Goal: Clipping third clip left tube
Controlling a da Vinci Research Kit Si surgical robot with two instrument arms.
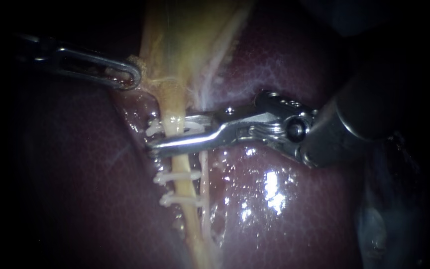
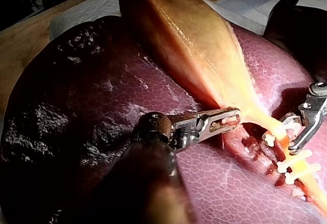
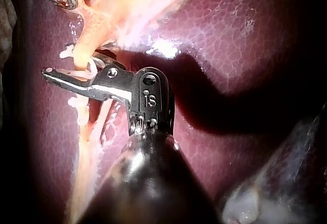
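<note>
R instrument (image 1: 167,134) is nearest the cam. My jaws are open, reaching across the left tube (image 1: 181,167) from its right side. They grip the upper clip (image 1: 197,125), w/ the tube running through that clip. Two lower clips (image 1: 165,178) sit on the same tube just below the jaws, close to each other and not touching them. A thinner tube (image 1: 204,179) runs just right of the left tube. Farther up the tube, on its left, L instrument (image 1: 130,74) has its jaws pinched onto the gallbladder (image 1: 185,40) edge. The liver (image 1: 284,74) lies behind, on both sides of the tube.
</note>
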